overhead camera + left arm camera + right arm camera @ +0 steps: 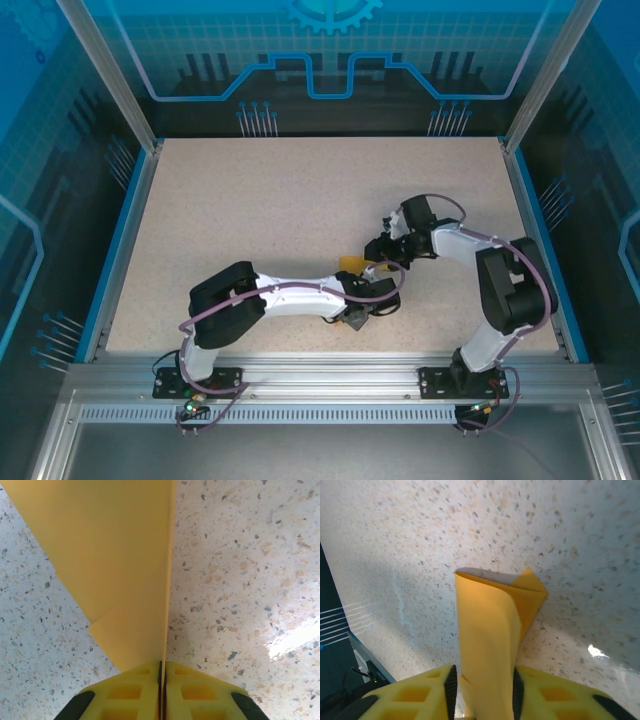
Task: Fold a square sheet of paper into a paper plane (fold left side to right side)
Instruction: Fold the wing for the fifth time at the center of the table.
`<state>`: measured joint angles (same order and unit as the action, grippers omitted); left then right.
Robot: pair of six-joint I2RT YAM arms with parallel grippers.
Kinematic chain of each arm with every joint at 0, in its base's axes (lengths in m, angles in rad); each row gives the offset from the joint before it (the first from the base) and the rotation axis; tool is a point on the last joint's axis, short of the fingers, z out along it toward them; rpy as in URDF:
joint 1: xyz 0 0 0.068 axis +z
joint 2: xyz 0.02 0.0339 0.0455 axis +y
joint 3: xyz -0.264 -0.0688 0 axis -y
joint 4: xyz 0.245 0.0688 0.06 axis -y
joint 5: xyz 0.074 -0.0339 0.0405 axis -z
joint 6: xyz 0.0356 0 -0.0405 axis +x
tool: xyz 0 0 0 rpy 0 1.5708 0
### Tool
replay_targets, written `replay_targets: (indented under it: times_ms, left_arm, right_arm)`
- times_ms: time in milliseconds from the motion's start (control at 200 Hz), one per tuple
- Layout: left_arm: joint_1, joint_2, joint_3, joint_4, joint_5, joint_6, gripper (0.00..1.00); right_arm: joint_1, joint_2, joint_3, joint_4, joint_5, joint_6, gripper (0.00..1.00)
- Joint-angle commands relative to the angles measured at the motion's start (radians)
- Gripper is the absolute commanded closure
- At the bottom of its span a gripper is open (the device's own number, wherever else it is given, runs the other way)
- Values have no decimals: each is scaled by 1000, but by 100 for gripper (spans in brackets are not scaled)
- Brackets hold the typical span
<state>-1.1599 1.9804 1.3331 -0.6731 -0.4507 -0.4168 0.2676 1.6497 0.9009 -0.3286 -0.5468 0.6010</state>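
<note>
The orange paper (120, 570) is folded into a narrow pointed shape, and its thin edge runs straight into my left gripper (162, 669), which is shut on it. From above, a small piece of the paper (350, 264) shows between the two wrists at the table's middle. My right gripper (482, 692) is open. The folded paper (490, 630) lies in the gap between its pads, with a curled layer and a folded corner beyond. Seen from above, the left gripper (372, 290) and right gripper (385, 250) meet at the paper.
The speckled beige table (300, 190) spreads behind and to both sides of the arms. Blue rails border it left (120, 250) and right (540, 250). The right arm's elbow (515, 285) stands near the right rail.
</note>
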Motion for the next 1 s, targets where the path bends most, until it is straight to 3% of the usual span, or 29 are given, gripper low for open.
replay_targets:
  times_ms: [0,225,375,645,995]
  left_arm:
    - [19,3,-3,10,33,6,88]
    - [70,-16,-51,58,22,36,88]
    - [97,-42,-93,106,30,66,86]
    - [103,-66,-105,147,81,71,73]
    - [108,-71,-96,153,107,58,82]
  right_arm:
    - [-40,-98,-42,-11,75,-2,56]
    - [-71,-216,-114,-33,131,-23,44]
    - [-71,-225,-161,13,83,-8,43]
    - [-51,-186,-193,56,50,29,42]
    - [-47,-179,-187,43,66,23,42]
